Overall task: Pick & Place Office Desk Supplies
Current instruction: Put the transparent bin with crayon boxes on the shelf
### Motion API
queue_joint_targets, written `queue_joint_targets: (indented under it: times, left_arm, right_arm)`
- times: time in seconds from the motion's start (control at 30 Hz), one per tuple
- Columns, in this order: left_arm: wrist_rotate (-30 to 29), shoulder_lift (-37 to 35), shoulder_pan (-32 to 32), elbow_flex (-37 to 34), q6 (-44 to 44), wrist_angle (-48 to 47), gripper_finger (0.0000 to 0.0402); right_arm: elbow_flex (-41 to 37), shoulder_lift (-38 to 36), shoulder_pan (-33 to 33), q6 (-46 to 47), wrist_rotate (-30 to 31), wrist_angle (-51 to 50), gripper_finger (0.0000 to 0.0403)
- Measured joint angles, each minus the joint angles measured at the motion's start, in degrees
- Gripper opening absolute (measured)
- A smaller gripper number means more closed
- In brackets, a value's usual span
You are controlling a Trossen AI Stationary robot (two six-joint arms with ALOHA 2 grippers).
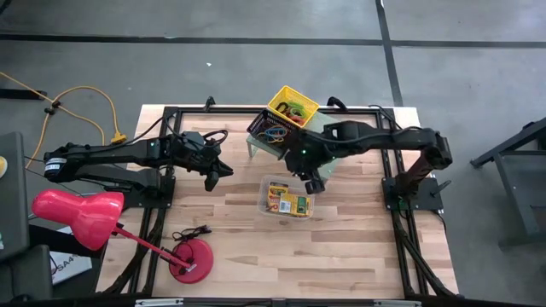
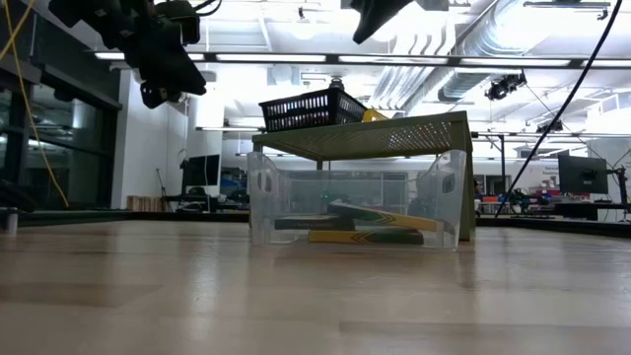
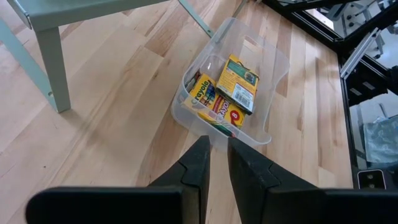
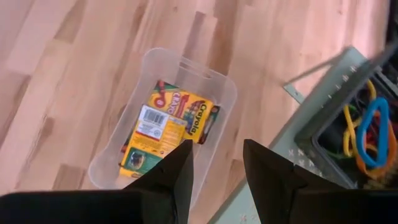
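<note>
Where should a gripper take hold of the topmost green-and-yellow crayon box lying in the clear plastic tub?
Across its two long edges, coming straight down. The green-and-yellow crayon box lies flat, label up, atop the others inside the clear plastic tub, whose walls probably block any sideways approach. The open right gripper hangs above it.

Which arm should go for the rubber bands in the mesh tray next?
Right, probably. The right gripper hangs open by the clear tub, beside the shelf carrying the black mesh tray. The left gripper hovers farther off over bare table, fingers nearly closed.
</note>
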Motion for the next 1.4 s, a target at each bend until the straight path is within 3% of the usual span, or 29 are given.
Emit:
queue_joint_targets:
  times: [0.23,0.77,1.4]
  left_arm:
    - [0.0,0.0,0.0,0.0,0.0,0.0,0.0052]
    - [0.0,0.0,0.0,0.0,0.0,0.0,0.0052]
    - [0.0,0.5,0.0,0.0,0.0,0.2,0.0052]
  right_arm:
    - [0.0,1.6,3.9,12.7,6.0,0.3,0.0128]
    - [0.1,8.0,13.8,27.1,10.9,8.4,0.0128]
    - [0.0,21.7,18.6,41.6,10.4,12.3,0.0128]
